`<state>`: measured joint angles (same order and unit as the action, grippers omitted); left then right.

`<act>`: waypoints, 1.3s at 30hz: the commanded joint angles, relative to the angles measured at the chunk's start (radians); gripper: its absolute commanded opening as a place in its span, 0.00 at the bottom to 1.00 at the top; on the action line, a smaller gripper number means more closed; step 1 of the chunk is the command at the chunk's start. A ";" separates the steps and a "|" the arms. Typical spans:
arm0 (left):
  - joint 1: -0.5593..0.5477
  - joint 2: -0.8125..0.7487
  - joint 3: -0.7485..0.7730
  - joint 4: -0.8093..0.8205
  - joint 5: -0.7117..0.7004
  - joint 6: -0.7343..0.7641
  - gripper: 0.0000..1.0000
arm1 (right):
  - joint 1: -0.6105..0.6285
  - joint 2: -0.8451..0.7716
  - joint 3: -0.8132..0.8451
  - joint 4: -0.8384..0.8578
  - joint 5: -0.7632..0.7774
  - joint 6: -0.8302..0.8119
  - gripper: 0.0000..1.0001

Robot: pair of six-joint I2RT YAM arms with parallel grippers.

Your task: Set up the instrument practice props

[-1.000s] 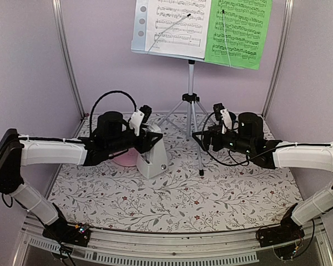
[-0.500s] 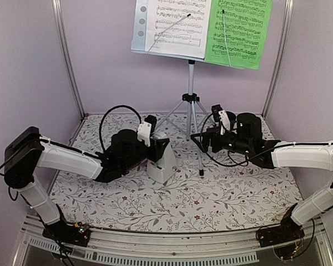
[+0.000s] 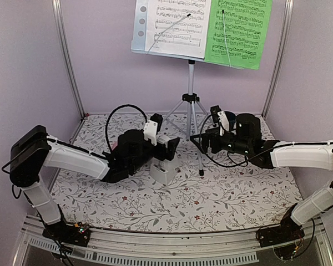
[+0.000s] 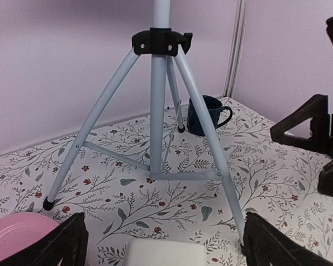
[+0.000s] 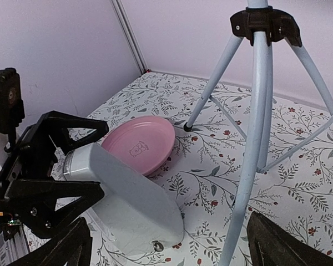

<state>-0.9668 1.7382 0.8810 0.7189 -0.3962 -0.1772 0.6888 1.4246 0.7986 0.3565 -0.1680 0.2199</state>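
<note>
**Metronome stands before the music stand, both grippers empty**

From above: the white pyramid-shaped metronome (image 3: 164, 172) stands on the floral tablecloth (image 3: 211, 199) beside the pale blue-grey perforated music stand on its silver tripod (image 3: 191, 88). The white music sheet (image 3: 175, 25) and green music sheet (image 3: 237, 30) are propped up for reading.

Left wrist: the left gripper (image 4: 166, 239) straddles the metronome, jaws apart, apparently leaving it standing.

Right wrist: the right gripper (image 5: 172, 245) waits wide apart and empty.

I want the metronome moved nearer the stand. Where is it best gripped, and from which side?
Take the metronome by its narrow upper part, fingers on two opposite sloping faces, coming from the left, where the open left gripper straddles it. The pyramid widens toward its base, so a low grip would likely be too wide.
</note>
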 commanded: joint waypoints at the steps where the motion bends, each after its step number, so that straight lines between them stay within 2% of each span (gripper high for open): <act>1: -0.008 -0.117 -0.009 -0.014 0.123 0.081 0.99 | -0.001 0.011 0.025 -0.001 -0.013 -0.008 0.99; 3: 0.019 -0.184 -0.049 -0.072 0.197 0.091 0.99 | -0.001 0.012 0.026 -0.001 -0.019 -0.011 0.99; 6: 0.114 -0.289 -0.115 -0.171 0.296 0.032 0.99 | -0.003 0.012 0.027 -0.001 -0.025 -0.010 0.99; 9: 0.218 -0.367 -0.181 -0.242 0.348 0.009 0.93 | -0.002 0.015 0.030 -0.001 -0.035 -0.003 0.99; 12: 0.300 -0.376 -0.197 -0.331 0.377 0.025 0.88 | -0.002 0.025 0.039 -0.002 -0.060 0.004 0.99; 14: 0.354 -0.354 -0.195 -0.378 0.420 0.040 0.77 | -0.002 0.036 0.047 -0.002 -0.092 0.016 0.99; 16: 0.388 -0.331 -0.202 -0.383 0.483 0.053 0.59 | -0.002 0.053 0.057 -0.002 -0.132 0.032 0.99; 18: 0.393 -0.297 -0.205 -0.377 0.497 0.072 0.47 | -0.002 0.066 0.068 -0.002 -0.158 0.053 0.99; 24: 0.388 -0.150 -0.179 -0.345 0.564 0.084 0.33 | -0.002 0.109 0.101 -0.025 -0.191 0.113 0.99; 32: 0.329 -0.017 -0.139 -0.289 0.617 0.128 0.27 | -0.001 0.111 0.123 -0.069 -0.179 0.130 0.99; 39: 0.236 0.043 -0.198 -0.120 0.660 0.102 0.23 | -0.002 0.122 0.133 -0.090 -0.176 0.133 0.99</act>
<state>-0.6731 1.7634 0.7109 0.4847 0.2184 -0.0788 0.6888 1.5318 0.8967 0.2897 -0.3359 0.3435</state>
